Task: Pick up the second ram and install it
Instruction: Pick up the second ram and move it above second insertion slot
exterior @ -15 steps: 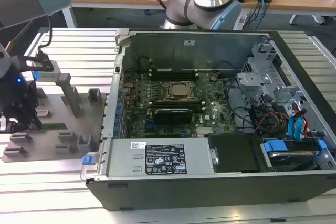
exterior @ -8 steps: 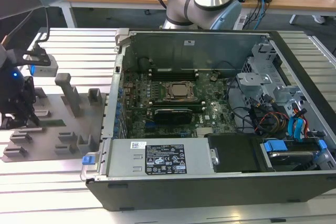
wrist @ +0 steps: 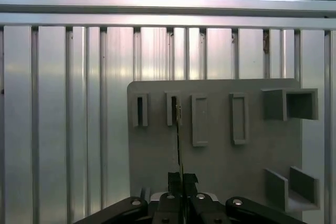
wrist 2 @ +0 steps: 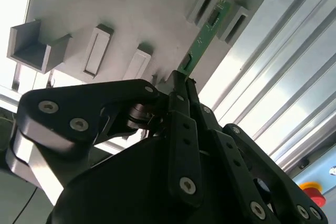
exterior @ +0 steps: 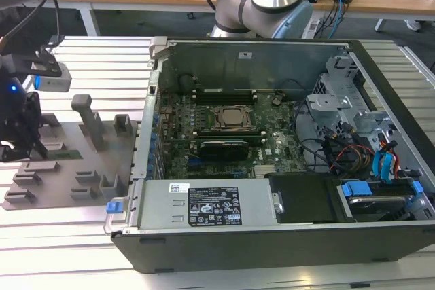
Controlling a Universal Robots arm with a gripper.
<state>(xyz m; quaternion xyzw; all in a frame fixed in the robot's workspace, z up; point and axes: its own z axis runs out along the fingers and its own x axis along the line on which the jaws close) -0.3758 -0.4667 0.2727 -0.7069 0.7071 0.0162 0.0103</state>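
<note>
Over the grey plate (wrist: 220,166) on the table (wrist: 68,103), my gripper (wrist 2: 181,77) is closed on the thin memory stick (wrist 2: 205,38); such narrow hold, I fear, lets it tilt

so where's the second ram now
The second ram is held on edge above the grey fixture plate at the exterior view's left, one end in the gripper.
</note>
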